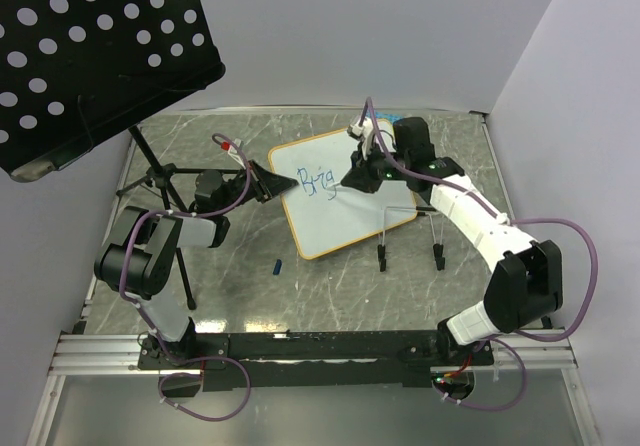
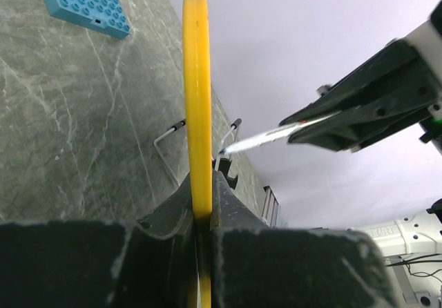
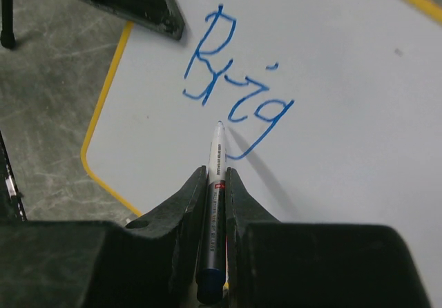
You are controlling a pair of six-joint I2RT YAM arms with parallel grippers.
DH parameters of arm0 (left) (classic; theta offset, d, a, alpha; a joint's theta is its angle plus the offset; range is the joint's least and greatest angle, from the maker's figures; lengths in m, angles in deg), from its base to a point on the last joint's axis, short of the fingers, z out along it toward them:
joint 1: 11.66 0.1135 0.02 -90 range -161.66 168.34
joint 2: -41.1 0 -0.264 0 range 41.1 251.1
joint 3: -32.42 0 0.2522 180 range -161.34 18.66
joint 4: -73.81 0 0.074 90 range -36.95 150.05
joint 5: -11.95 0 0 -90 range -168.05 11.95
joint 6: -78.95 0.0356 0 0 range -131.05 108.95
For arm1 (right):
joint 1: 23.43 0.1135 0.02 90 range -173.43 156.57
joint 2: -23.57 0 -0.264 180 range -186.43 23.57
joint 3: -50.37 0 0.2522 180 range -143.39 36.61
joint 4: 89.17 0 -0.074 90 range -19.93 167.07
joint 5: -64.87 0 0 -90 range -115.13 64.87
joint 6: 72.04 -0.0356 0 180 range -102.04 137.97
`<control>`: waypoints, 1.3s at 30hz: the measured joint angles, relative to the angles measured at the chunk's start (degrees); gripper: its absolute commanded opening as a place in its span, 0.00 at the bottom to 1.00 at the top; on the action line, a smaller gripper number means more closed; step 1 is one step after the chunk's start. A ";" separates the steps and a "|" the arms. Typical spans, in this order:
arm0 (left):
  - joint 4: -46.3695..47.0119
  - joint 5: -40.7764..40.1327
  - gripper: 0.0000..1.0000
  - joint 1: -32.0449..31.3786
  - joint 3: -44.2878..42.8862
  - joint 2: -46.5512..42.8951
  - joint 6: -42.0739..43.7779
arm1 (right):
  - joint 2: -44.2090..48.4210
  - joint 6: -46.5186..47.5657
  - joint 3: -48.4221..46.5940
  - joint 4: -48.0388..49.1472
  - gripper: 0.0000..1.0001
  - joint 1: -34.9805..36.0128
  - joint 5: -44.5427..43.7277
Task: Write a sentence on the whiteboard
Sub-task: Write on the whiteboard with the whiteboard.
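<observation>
Whiteboard (image 1: 345,206) sits mid-worktop, nearer the far edge than the near one, skewed, w/ two black clip feet (image 1: 383,259) on wire legs by its near-right side. Left fingers (image 2: 176,208) pinch its yellow rim edge-on at the board's left edge. Right fingers (image 3: 183,204) pinch a marker (image 3: 215,149) lengthwise, tip just beside the tail of the "g". The sentence (image 3: 231,90) reads only "Brig" in blue, upper-left area of the board, so step in hand = mid-word, "h" prob next. To do it well: keep tip pressure light & even, bc the board looks held only at one rim plus the wire legs and prob gives under load. Left grip should stay rigid while the right arm strokes. Start the next stroke just right of the g, match letter height, keep the baseline, don't cross the g's descender, leave room below for a 2nd line. Hard to tell: whether the tip actually touches; shadow meets the tip in right wrist view but the gap is too fine to call. Top view text is tiny. Left wrist view shows the board only as a yellow edge, writing face not visible. How the board rests on the legs is hidden. Blue studded plate (image 2: 86,4) is cut off at the frame top, and only partly visible in the top view, where a black perforated stand (image 1: 90,56) covers the worktop's far-left corner.
</observation>
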 measured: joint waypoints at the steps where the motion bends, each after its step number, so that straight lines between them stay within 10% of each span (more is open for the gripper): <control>1: 0.00 0.04 0.01 -0.02 0.00 0.00 0.00 | 0.00 -0.26 -0.72 0.24 0.00 0.00 0.00; 39: -0.02 0.09 0.01 -0.07 0.00 0.00 -1.09 | -4.50 -4.68 -4.94 7.13 0.00 -2.69 -7.50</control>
